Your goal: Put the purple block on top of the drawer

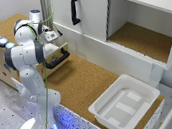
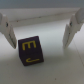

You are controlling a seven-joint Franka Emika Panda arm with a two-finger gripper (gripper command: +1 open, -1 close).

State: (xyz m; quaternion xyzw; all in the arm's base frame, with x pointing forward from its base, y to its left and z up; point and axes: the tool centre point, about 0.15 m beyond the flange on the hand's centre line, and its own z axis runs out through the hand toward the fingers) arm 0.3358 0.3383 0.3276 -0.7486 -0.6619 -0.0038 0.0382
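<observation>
The purple block (image 2: 31,51), with a yellow letter on its top face, lies on a pale surface in the wrist view. My gripper (image 2: 38,44) is open, with one white finger (image 2: 7,31) on each side of the block and no contact visible. In the exterior view the gripper (image 1: 52,36) reaches down over the pulled-out pale wooden drawer (image 1: 60,52), which has a long black bar handle (image 1: 58,59). The drawer sits in a light wooden box with a brown cork top (image 1: 8,25). The arm hides the block in the exterior view.
A big white cupboard (image 1: 87,11) with a vertical black handle stands behind, with an open compartment (image 1: 143,38) towards the exterior view's right. A white plastic tub (image 1: 124,103) sits on the cork counter (image 1: 83,80). Coloured round buttons (image 1: 0,40) are on the box.
</observation>
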